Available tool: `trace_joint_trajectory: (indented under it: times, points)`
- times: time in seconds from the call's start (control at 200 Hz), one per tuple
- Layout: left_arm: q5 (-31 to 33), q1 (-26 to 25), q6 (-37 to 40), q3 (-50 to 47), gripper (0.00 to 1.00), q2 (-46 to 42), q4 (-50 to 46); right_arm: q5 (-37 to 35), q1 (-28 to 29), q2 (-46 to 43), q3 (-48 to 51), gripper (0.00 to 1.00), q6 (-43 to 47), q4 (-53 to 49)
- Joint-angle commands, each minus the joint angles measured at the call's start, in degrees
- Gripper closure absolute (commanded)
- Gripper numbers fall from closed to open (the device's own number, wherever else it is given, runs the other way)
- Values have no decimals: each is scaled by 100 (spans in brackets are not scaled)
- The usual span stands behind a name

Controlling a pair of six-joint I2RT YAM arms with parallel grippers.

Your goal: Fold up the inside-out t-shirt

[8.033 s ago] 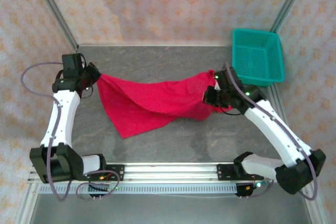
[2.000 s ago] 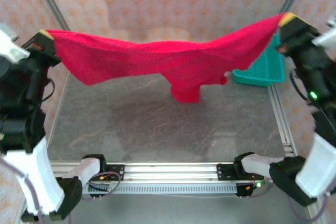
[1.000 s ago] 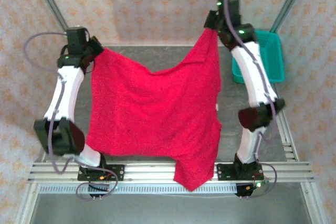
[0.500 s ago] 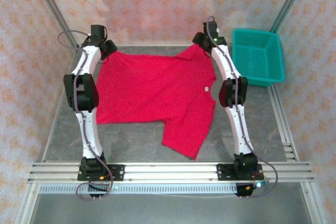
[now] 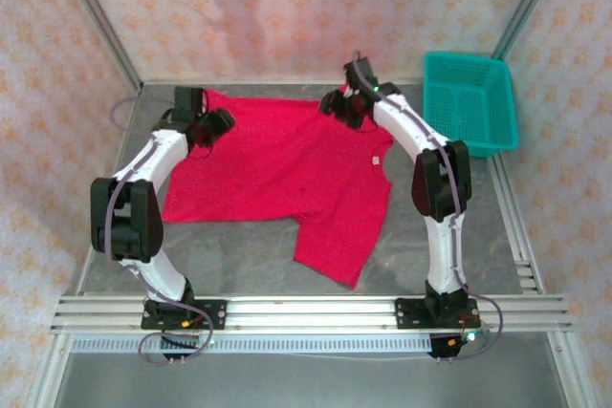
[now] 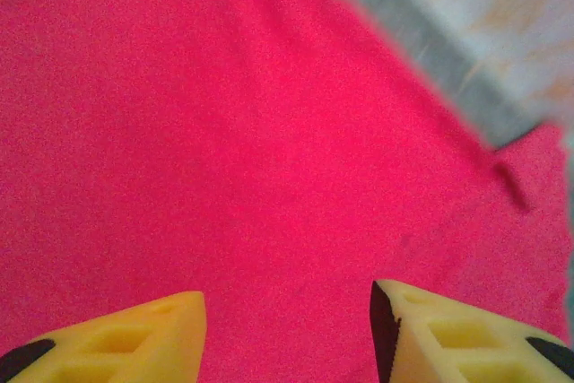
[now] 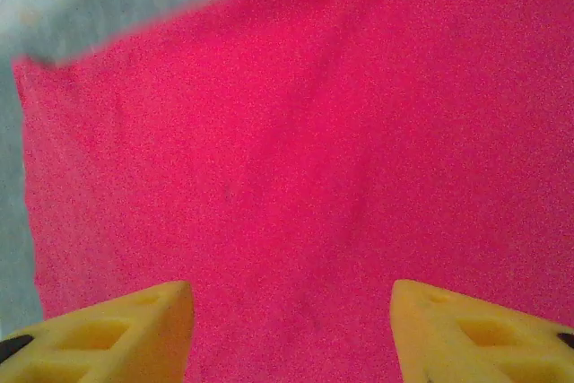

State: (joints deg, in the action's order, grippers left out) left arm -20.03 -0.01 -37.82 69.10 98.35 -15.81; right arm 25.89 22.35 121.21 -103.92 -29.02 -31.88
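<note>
The left end effector (image 5: 212,125), at upper left of the top view, hangs with jaws spread and empty over the inside-out t-shirt (image 5: 287,164), which lies nearly flat across the centre of the bench (image 5: 239,255). The right end effector (image 5: 339,107), at upper centre, is likewise spread and holds nothing. The shirt is judged light, limp and prone to bunching, so pinch it at edges or corners; the teal basket (image 5: 469,102), upper right, stands apart from the cloth and should not obstruct folding.
</note>
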Motion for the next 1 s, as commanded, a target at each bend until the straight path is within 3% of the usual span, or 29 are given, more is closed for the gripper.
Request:
trace_joint_trajectory:
  times: [0.0, 0.105, 0.24, 0.4, 0.52, 0.691, 0.836, 0.996]
  points:
    - [-233, 64, -123, -493, 49, 124, 337, 285, -139, -389, 1439, 41, -500, 865]
    - [62, 63, -13, -941, 49, 81, 260, 101, -152, -882, 2723, 41, -653, 1331]
    - [253, 63, 30, -1393, 50, -7, 124, -327, -248, -1329, 3872, 41, -630, 1160]
    - [313, -85, -96, -2179, 51, -811, -72, -950, -407, -2354, 5103, 42, -625, 865]
    - [592, -333, -181, -2542, 50, -1713, -354, -1464, -455, -3071, 5373, 41, -546, 429]
    - [897, -403, -65, -2334, 49, -2611, -946, -2111, -475, -3716, 4767, 42, -274, -271]
    - [997, -403, 129, -2106, 49, -2599, -570, -1125, -414, -3306, 4114, 43, -160, 527]
    - [672, -403, 183, -1665, 50, -1626, -216, -150, 21, -2319, 3790, 43, -873, 1452]
